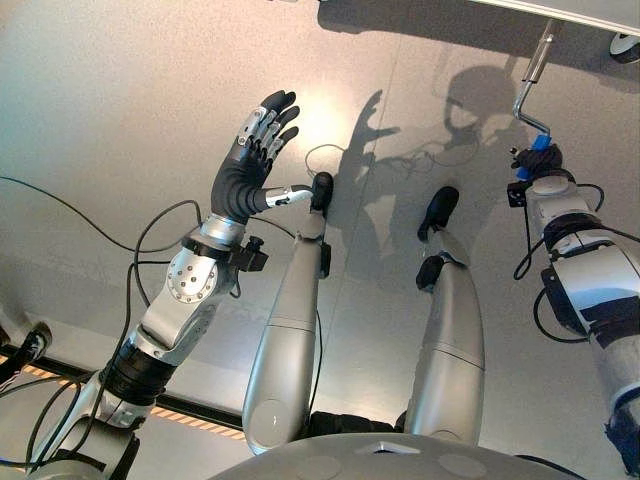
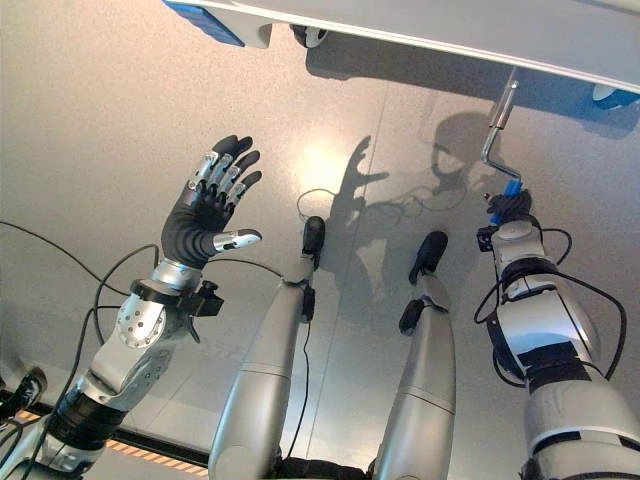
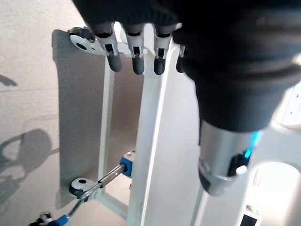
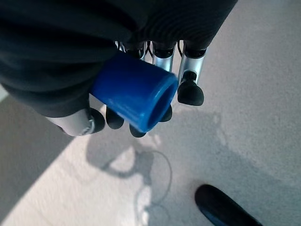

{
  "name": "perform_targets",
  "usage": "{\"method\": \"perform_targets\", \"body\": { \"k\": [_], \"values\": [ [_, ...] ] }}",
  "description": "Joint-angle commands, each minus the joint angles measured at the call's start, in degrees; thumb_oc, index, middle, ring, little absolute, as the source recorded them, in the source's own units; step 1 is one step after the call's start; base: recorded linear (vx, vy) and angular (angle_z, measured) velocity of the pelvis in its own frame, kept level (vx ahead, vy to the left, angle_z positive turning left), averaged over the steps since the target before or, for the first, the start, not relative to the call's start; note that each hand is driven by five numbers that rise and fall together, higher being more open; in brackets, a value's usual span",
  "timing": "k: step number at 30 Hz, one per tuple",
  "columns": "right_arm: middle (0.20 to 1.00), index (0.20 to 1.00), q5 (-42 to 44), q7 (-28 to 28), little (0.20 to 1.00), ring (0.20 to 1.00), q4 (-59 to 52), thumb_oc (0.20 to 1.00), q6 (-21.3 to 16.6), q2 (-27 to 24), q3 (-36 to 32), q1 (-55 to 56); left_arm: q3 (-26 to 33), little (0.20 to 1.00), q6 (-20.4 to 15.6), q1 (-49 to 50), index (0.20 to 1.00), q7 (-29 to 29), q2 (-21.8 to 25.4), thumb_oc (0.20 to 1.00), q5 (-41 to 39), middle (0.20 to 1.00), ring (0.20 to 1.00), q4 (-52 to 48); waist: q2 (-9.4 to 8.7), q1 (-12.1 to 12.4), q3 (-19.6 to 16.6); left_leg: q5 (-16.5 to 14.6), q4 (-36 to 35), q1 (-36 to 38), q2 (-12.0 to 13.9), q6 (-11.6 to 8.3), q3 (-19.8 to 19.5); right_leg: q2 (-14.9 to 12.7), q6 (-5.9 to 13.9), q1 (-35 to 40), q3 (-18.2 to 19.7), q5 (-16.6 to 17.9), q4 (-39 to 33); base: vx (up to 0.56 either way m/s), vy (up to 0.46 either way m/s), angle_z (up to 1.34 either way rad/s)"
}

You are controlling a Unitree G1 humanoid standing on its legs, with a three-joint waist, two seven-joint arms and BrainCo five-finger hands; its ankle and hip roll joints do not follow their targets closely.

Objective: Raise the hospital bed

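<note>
The hospital bed's white frame point(image 2: 450, 40) runs along the far edge of the scene. From it a silver crank point(image 2: 497, 130) hangs down toward me and ends in a blue grip point(image 4: 134, 96). My right hand point(image 2: 510, 208) is shut on that blue grip point(image 1: 541, 143), fingers curled round it with the grip's open end poking out past them. My left hand point(image 1: 250, 160) is raised over the floor at the left, well apart from the bed, fingers point(image 3: 136, 56) straight and spread, holding nothing. The left wrist view looks past them at the crank point(image 3: 101, 181) under the frame.
Bed casters stand on the grey floor near the frame point(image 2: 300, 35) point(image 1: 625, 45). A blue corner piece point(image 2: 210, 20) marks the bed's left end. A dark strip with orange marks point(image 1: 190, 415) crosses the floor at the lower left.
</note>
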Motion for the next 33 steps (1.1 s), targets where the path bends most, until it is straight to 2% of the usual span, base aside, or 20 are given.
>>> {"method": "perform_targets", "body": {
  "k": [1,5,14,21,28,31,33],
  "values": [
    [0.200,0.200,-7.3,4.1,0.200,0.200,-4.0,0.200,-1.3,10.0,6.8,-1.1,1.8,1.000,-2.1,0.0,1.000,1.1,-2.7,1.000,-0.4,1.000,1.000,-4.3,7.22,1.6,-1.0,-0.4,-1.2,-1.1,-2.1,1.85,0.0,-1.0,3.48,1.6,-0.2,-3.6,5.1,0.01,0.064,0.02],
    [0.200,0.200,-10.4,4.3,0.200,0.200,-4.4,0.200,-0.8,13.1,9.0,-3.7,2.0,1.000,-2.4,-0.4,1.000,1.7,-2.8,1.000,-0.3,1.000,1.000,-4.0,7.96,2.6,-1.0,-0.2,-1.7,-1.1,-2.6,2.02,-0.3,-1.6,3.72,2.2,-0.7,-3.0,3.9,0.01,0.051,0.00],
    [0.200,0.200,-22.7,5.3,0.200,0.200,-6.3,0.200,-0.3,14.7,16.9,-7.1,2.7,1.000,-2.5,-0.1,1.000,1.8,-2.4,1.000,-0.7,1.000,1.000,-4.9,9.19,4.0,-1.0,0.0,-2.1,-1.7,-3.4,2.13,-0.9,-2.4,4.01,2.5,-1.5,-2.9,3.5,0.01,0.028,0.02],
    [0.200,0.200,-28.7,5.8,0.200,0.200,-9.4,0.200,-1.2,17.6,21.0,-7.5,2.8,1.000,-2.8,1.2,1.000,1.7,-2.7,1.000,-0.8,1.000,1.000,-5.6,9.40,4.0,-1.0,0.0,-1.9,-2.3,-3.6,2.22,-0.9,-2.6,3.92,1.9,-1.5,-2.9,3.5,0.01,0.015,0.02],
    [0.200,0.200,-30.6,5.9,0.200,0.200,-12.6,0.200,-2.7,19.1,22.9,-7.4,2.6,1.000,-3.1,1.3,1.000,1.8,-2.6,1.000,-0.7,1.000,1.000,-5.8,9.54,3.8,-1.0,0.0,-1.7,-2.4,-3.7,2.21,-0.7,-2.7,3.90,1.8,-1.2,-2.9,3.6,0.00,0.010,-0.01],
    [0.200,0.200,-25.4,2.8,0.200,0.200,-24.7,0.200,-5.9,17.4,20.2,-2.1,2.9,1.000,-3.9,2.6,1.000,1.4,-2.8,1.000,-0.7,1.000,1.000,-6.0,8.84,2.4,-1.0,0.2,-1.7,-2.3,-3.5,2.10,-0.1,-2.8,4.05,1.5,-0.6,-2.5,3.6,0.00,0.026,0.03],
    [0.200,0.200,-20.9,1.6,0.200,0.200,-38.3,0.200,-8.6,15.2,18.8,1.1,3.1,1.000,-4.2,3.3,1.000,1.8,-2.6,1.000,-0.3,1.000,1.000,-5.6,7.48,1.4,-1.0,0.1,-1.8,-2.0,-3.2,2.20,0.3,-2.4,3.86,1.6,-0.1,-2.2,2.9,0.01,0.017,0.01]
  ]
}}
